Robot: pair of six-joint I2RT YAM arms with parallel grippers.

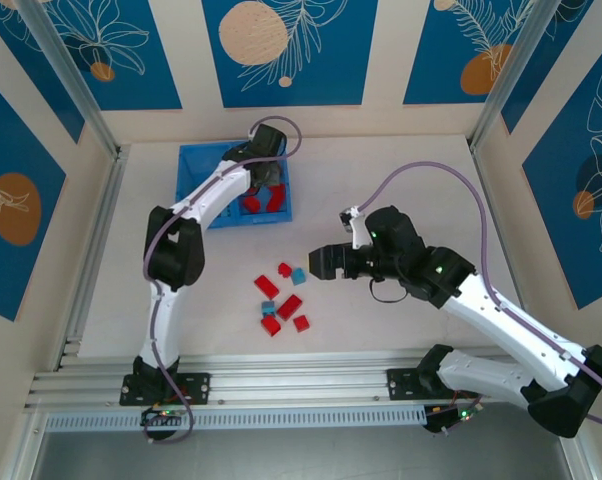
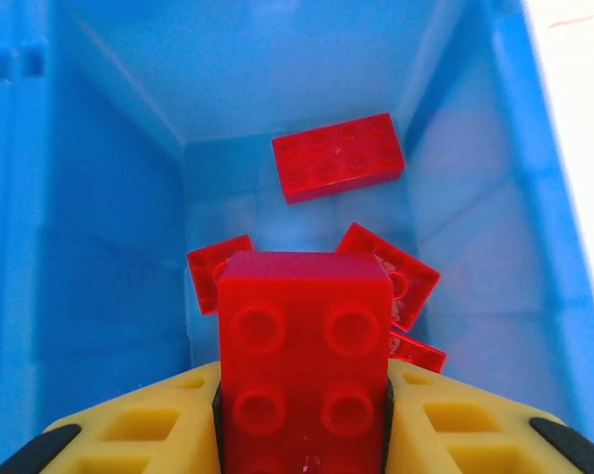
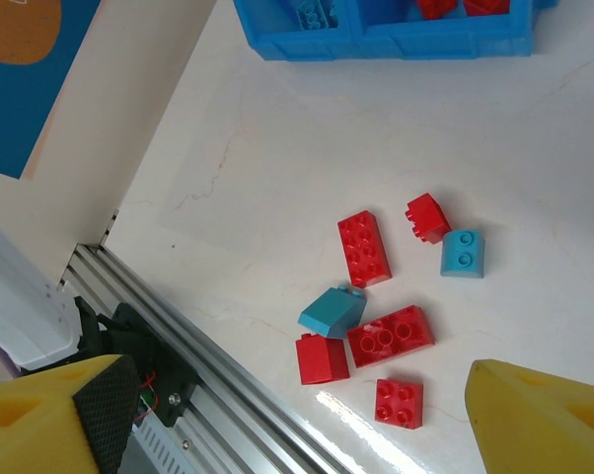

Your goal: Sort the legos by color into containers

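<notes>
My left gripper [image 2: 302, 434] is shut on a red lego [image 2: 302, 365], its yellow fingers [image 2: 129, 430] pressed against both sides. It hangs over the right container of the blue bin [image 2: 110, 247], where four red legos [image 2: 338, 158] lie on the floor. From above, the left gripper [image 1: 266, 185] sits over the bin [image 1: 196, 160]. My right gripper [image 1: 321, 262] is open with nothing between its fingers, just right of the loose legos [image 1: 284, 300]. In the right wrist view, several red legos [image 3: 364, 249] and two light blue ones [image 3: 464, 253] lie between the spread fingers [image 3: 544, 415].
The bin [image 3: 376, 44] stands at the table's back left; its left compartment holds light blue bricks [image 3: 312, 12]. An aluminium rail [image 1: 281, 385] runs along the near edge, close to the loose bricks. Walls close the table on the left, back and right.
</notes>
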